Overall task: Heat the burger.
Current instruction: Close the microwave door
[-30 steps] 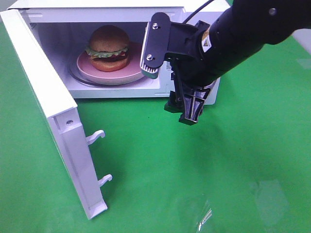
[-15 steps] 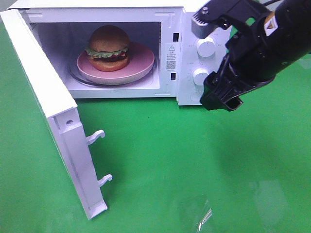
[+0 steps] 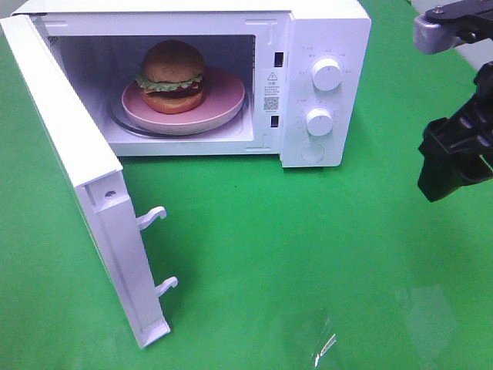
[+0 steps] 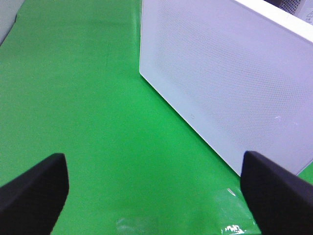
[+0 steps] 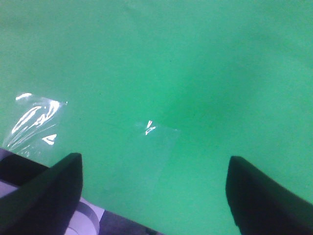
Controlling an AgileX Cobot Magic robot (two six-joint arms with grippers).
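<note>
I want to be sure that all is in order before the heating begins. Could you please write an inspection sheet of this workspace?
Surface: green cloth, with shiny patches.
Job's things: burger on pink plate inside microwave; door wide open.
Clutter: nothing seen.
Grippers: left gripper open, empty; right gripper open, empty, above the cloth.
Cables: nothing seen.
Surroundings: nothing seen.
</note>
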